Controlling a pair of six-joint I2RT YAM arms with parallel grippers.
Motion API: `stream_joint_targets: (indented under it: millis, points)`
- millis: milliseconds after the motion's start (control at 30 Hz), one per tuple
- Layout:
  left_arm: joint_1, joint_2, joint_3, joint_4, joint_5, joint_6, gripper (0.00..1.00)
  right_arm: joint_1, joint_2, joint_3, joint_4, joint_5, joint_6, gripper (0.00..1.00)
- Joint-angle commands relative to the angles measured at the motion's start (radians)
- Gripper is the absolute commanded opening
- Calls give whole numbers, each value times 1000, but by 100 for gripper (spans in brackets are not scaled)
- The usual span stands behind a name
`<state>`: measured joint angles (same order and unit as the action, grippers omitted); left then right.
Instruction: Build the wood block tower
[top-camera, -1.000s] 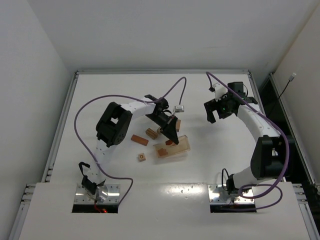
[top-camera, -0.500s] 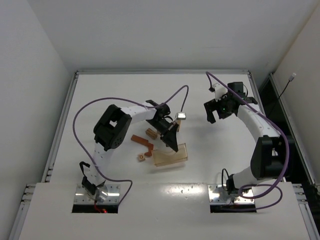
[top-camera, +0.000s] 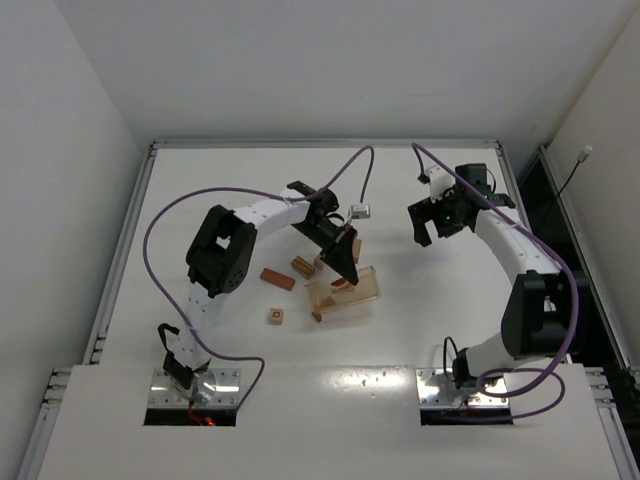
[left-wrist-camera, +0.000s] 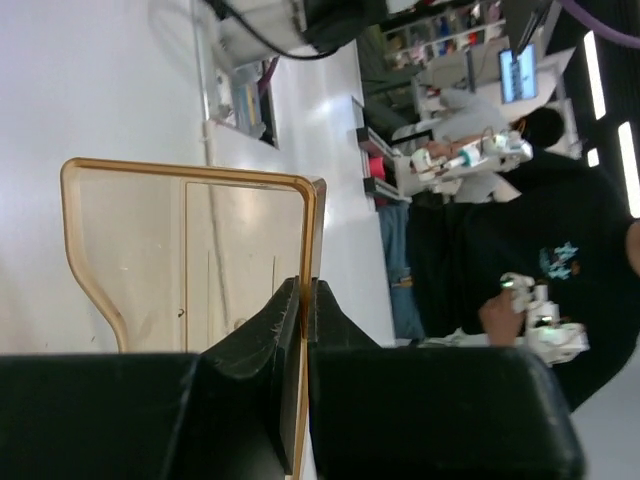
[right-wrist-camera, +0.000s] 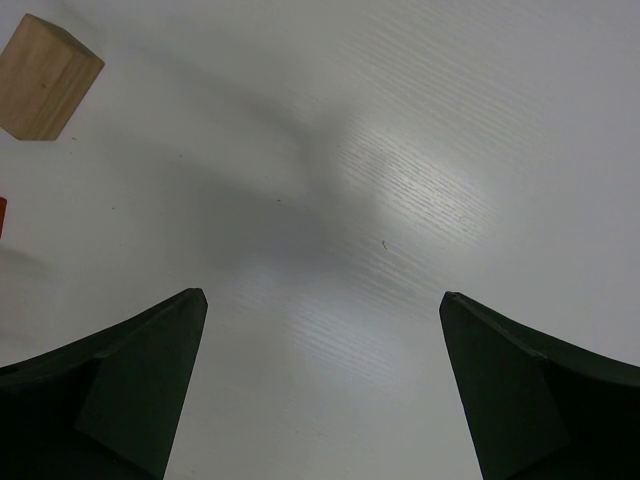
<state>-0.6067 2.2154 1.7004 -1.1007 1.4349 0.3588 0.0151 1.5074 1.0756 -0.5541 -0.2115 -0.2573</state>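
Left gripper (top-camera: 349, 270), mine, is clenched on the thin wall of the amber tray (top-camera: 366, 291), which seems tipped in my hold. No tower stands yet: the blocks (top-camera: 279, 279) lie loose just left of the tray, with none inside it. If the slick wall slips from my pinch, the tray drops and scatters them. My right gripper (top-camera: 432, 225) hangs open, well right of the tray.

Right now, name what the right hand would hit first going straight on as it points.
Probably the white table top; the right hand is open, and the pale block sits off its line.
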Motion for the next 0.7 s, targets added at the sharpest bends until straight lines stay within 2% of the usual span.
stream_joint_targets:
  millis: [0,33,133,167,200,233,267,300,400,467,500,667]
  points:
    - [30,-164,113,-53,177,98,0,2,-10,6,34,-25,12,100]
    - [41,-183,132,-53,177,98,0,2,-10,6,25,-25,12,100]
    - [51,-259,179,-13,18,57,0,11,-10,6,25,-25,12,100]
    - [51,-281,179,36,-38,-34,0,11,-10,6,25,-25,12,100]
    - [61,-342,159,101,-200,-100,0,11,-1,6,25,-34,12,100]
    - [82,-390,57,301,-399,-256,0,11,-1,15,25,-34,12,99]
    - [96,-440,-3,406,-401,-312,0,11,-1,24,25,-34,12,99]
    - [110,-483,-37,459,-618,-313,0,11,10,24,25,-25,12,97]
    - [125,-473,10,411,-918,-199,0,11,10,33,34,-5,21,97]
    - [149,-410,40,397,-1014,-179,0,11,10,43,34,-5,21,97]
    - [159,-392,50,416,-1144,-179,0,20,10,43,34,-5,21,97]
    - [199,-234,154,430,-1382,-103,0,29,10,43,34,-5,21,97]
